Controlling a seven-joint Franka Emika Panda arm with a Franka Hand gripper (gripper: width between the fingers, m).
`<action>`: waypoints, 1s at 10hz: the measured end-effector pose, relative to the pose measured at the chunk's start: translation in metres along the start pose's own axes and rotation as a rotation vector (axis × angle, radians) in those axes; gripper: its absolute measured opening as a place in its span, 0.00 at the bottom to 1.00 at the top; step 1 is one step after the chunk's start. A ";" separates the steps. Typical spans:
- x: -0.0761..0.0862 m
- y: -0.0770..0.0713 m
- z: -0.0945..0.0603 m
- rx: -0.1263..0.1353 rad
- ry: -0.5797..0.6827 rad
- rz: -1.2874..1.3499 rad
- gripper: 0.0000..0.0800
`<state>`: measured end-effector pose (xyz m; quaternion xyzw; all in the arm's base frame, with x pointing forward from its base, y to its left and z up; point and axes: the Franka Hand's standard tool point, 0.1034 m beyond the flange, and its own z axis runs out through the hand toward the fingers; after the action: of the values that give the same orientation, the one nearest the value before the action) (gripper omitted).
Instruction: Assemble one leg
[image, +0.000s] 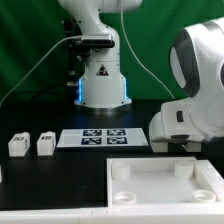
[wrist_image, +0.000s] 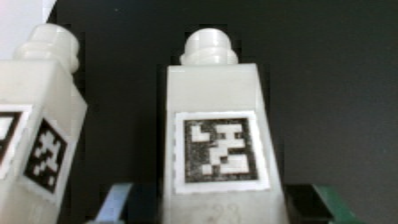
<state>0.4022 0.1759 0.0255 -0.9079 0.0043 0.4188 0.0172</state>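
Observation:
In the wrist view a leg (wrist_image: 217, 130), a white block with a rounded peg end and a black-and-white tag, lies between my fingers. My gripper (wrist_image: 228, 202) is closed on the leg; one finger (wrist_image: 121, 202) and the other (wrist_image: 338, 202) stand on either side of it. A second leg (wrist_image: 36, 125) lies close beside it. In the exterior view two more legs (image: 18, 144) (image: 46, 144) stand on the dark table at the exterior view's left. My fingers are hidden there behind the arm's white casing (image: 190, 90).
The large white tabletop (image: 150, 195) with round corner sockets lies at the front. The marker board (image: 100, 136) lies in the middle, in front of the arm's base (image: 100, 80). A cable runs along the table at the back left.

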 end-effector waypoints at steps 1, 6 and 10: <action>0.000 0.002 -0.021 0.001 0.069 -0.014 0.37; -0.028 0.024 -0.125 0.027 0.641 -0.037 0.37; -0.028 0.026 -0.202 0.102 1.055 -0.011 0.37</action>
<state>0.5367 0.1429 0.1773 -0.9933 0.0278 -0.0960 0.0589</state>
